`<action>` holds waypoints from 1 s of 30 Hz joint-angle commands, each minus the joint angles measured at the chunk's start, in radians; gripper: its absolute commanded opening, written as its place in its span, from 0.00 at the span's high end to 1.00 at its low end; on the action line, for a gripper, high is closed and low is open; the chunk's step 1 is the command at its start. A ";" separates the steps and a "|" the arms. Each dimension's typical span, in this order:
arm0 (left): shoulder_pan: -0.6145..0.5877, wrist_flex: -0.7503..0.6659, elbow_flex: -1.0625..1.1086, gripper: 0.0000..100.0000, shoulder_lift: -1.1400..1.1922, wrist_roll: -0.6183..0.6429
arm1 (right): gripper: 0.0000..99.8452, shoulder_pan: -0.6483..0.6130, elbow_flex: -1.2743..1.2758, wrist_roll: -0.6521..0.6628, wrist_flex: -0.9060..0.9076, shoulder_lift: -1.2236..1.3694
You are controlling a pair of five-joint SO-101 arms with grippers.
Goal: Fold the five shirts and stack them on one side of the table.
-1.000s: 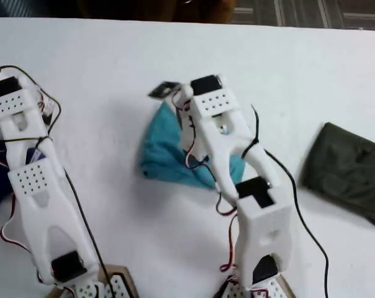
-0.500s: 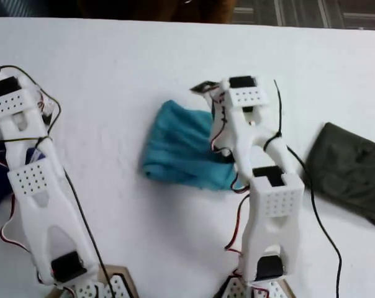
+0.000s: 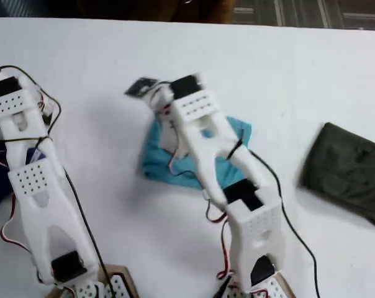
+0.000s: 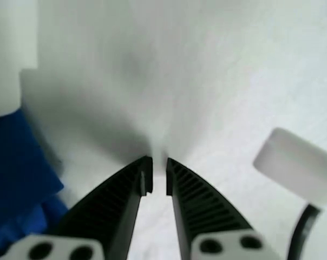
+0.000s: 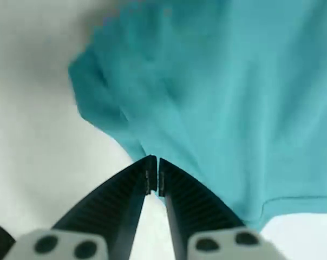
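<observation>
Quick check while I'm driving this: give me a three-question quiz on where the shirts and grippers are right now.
1. Fill in: the dark green shirt lies on the ___ arm's side of the table.
2. True or false: the left gripper has cloth between its jaws.
3. Which shirt lies under the right gripper? A the teal shirt; B the dark green shirt; C a red shirt.

Key: 1 right; 2 false; 3 A.
</observation>
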 commanded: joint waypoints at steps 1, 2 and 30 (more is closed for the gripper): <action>-0.002 -0.012 -0.030 0.93 -0.012 -0.002 | 0.98 -0.031 -0.034 -0.051 -0.056 -0.012; -0.002 -0.012 -0.030 0.93 -0.012 -0.002 | 0.98 -0.031 -0.034 -0.061 -0.062 0.012; -0.003 -0.009 -0.030 0.93 -0.012 -0.002 | 0.84 -0.154 -0.109 -0.012 -0.061 0.093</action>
